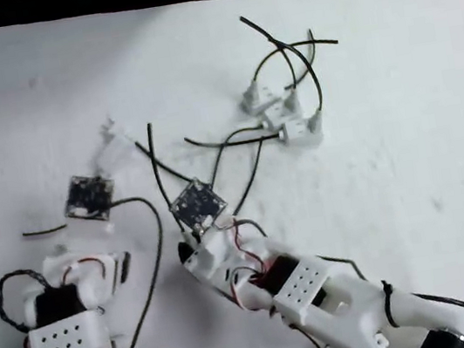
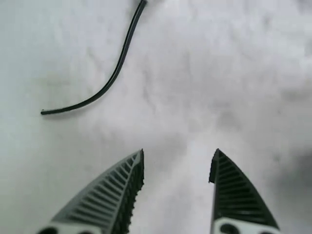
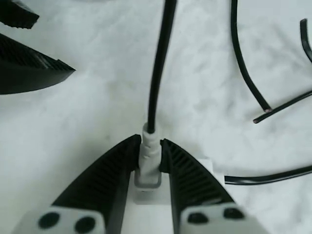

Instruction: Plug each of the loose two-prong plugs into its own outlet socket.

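My right gripper (image 3: 150, 140) is shut on a white two-prong plug (image 3: 147, 163), whose black cord (image 3: 158, 63) runs away from it over the table. In the high view the black square at this gripper is the circuit board of its wrist camera. A second black square further left is the board of my left wrist camera. The left gripper (image 2: 178, 153) hangs open over bare table with nothing between its fingers. Three more white plugs (image 1: 294, 120) lie clustered at the back right, their cords tangled.
A loose black cord (image 2: 117, 73) ends on the table ahead of the left gripper. Several cord ends (image 3: 263, 107) lie beside the right gripper. Dark ribbed shapes (image 3: 29, 73) stand close on its other side. A long cord (image 1: 148, 284) runs between the arms.
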Controlling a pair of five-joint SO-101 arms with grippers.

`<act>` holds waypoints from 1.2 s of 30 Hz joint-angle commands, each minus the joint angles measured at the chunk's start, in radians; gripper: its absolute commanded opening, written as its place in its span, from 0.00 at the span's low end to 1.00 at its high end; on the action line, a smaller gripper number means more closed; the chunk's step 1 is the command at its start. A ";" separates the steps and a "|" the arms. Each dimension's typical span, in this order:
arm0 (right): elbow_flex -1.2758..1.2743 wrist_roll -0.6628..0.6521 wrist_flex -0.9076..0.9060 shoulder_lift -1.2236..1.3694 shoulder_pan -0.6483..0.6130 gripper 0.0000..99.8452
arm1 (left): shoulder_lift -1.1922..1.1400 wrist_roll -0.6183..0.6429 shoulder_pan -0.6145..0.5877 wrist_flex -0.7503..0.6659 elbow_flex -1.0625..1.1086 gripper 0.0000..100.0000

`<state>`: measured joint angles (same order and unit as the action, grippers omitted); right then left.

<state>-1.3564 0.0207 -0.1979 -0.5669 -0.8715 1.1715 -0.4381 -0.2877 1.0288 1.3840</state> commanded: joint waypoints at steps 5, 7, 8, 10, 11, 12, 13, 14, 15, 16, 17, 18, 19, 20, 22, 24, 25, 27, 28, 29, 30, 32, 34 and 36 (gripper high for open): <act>-0.002 -0.005 -0.137 -0.259 0.002 0.02 | 0.018 0.098 0.084 -0.064 -0.112 0.23; -0.002 -0.003 -0.191 -0.328 0.002 0.02 | 0.018 0.098 0.128 -0.060 -0.137 0.23; -0.002 -0.003 -0.211 -0.355 0.002 0.02 | 0.018 0.100 0.160 -0.058 -0.143 0.23; -0.002 -0.003 -0.243 -0.404 0.001 0.02 | 0.018 0.110 0.237 -0.058 -0.144 0.23; -0.003 -0.003 -0.255 -0.426 -0.008 0.02 | 0.016 0.135 0.277 -0.058 -0.146 0.23; -0.006 -0.003 -0.268 -0.446 -0.016 0.02 | 0.016 0.164 0.312 -0.058 -0.146 0.23; -0.017 -0.003 -0.274 -0.469 -0.028 0.02 | 0.018 0.187 0.346 -0.058 -0.147 0.23; -0.028 -0.003 -0.275 -0.484 -0.044 0.02 | 0.018 0.203 0.377 -0.060 -0.149 0.23; -0.040 -0.003 -0.275 -0.499 -0.056 0.02 | 0.018 0.210 0.401 -0.060 -0.149 0.23; -0.051 -0.003 -0.275 -0.513 -0.062 0.02 | 0.018 0.215 0.424 -0.060 -0.149 0.23; -0.058 -0.003 -0.275 -0.524 -0.064 0.02 | 0.018 0.216 0.443 -0.060 -0.149 0.23; -0.061 -0.003 -0.275 -0.529 -0.064 0.02 | 0.018 0.216 0.455 -0.058 -0.149 0.23; -0.066 -0.003 -0.275 -0.532 -0.065 0.02 | 0.018 0.216 0.464 -0.058 -0.149 0.23; -0.068 -0.003 -0.277 -0.532 -0.065 0.02 | 0.018 0.216 0.472 -0.058 -0.149 0.23; -0.068 -0.003 -0.277 -0.526 -0.065 0.02 | 0.018 0.216 0.490 -0.048 -0.160 0.23; -0.068 -0.003 -0.277 -0.516 -0.065 0.02 | 0.018 0.216 0.522 0.000 -0.187 0.23; -0.066 -0.003 -0.277 -0.513 -0.065 0.02 | 0.018 0.216 0.545 0.029 -0.204 0.23; -0.066 -0.003 -0.275 -0.504 -0.065 0.02 | 0.018 0.218 0.590 0.071 -0.230 0.23; -0.064 -0.003 -0.275 -0.501 -0.065 0.02 | 0.018 0.218 0.601 0.080 -0.238 0.23; -0.064 -0.003 -0.275 -0.501 -0.065 0.02 | 0.018 0.218 0.604 0.084 -0.241 0.23; -0.064 -0.003 -0.277 -0.501 -0.065 0.02 | 0.018 0.218 0.599 0.083 -0.239 0.23; -0.064 -0.005 -0.278 -0.506 -0.061 0.02 | 0.018 0.218 0.558 0.083 -0.239 0.23; -0.064 -0.005 -0.291 -0.506 -0.059 0.02 | 0.018 0.218 0.478 0.086 -0.242 0.23; -0.061 -0.006 -0.326 -0.507 -0.059 0.02 | 0.018 0.216 0.374 0.084 -0.244 0.23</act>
<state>-1.4331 0.0207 -0.4910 -1.0748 -0.9283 1.1715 -0.2263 0.2048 1.1070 1.1891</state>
